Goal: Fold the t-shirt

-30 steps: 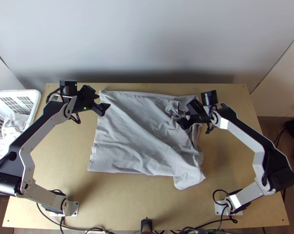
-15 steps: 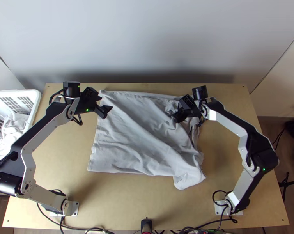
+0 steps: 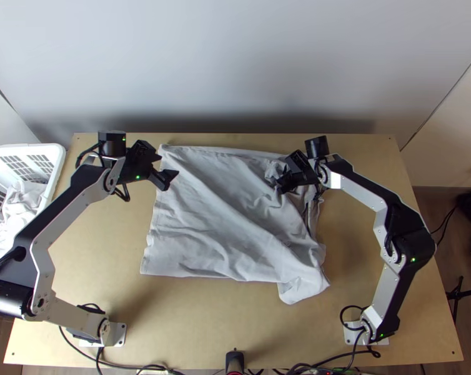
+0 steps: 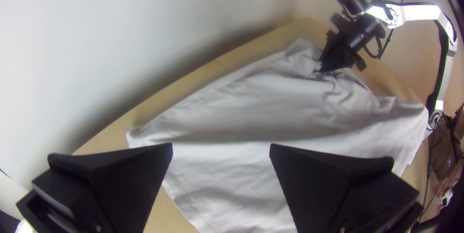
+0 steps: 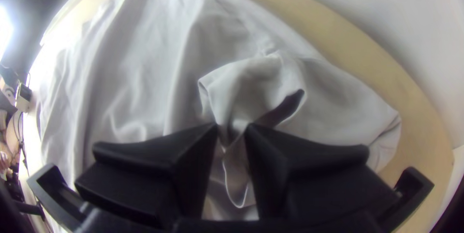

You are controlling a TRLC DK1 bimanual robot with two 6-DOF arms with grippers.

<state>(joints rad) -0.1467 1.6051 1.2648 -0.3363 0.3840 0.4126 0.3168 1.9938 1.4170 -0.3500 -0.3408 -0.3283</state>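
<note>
The light grey t-shirt (image 3: 217, 212) lies mostly spread on the table, creased, with its upper right part bunched and a flap turned at the lower right. Near its upper left corner my left gripper (image 3: 167, 164) stands open, holding nothing; in the left wrist view this gripper (image 4: 221, 148) has its fingers wide apart above the cloth (image 4: 232, 170). My right gripper (image 3: 282, 186) is at the bunched upper right part. In the right wrist view, this gripper (image 5: 232, 129) is shut on a raised fold of the t-shirt (image 5: 246, 80), beside a dark opening between layers.
A white basket (image 3: 55, 164) with pale cloth inside stands at the table's left edge. A wall runs behind the table. Bare wood (image 3: 210, 312) lies in front of the shirt, and cables run along the near edge.
My right gripper has moved left over the bunched cloth, and its fingers have come closer together. My left arm has barely shifted, and the shirt's outline looks much the same.
</note>
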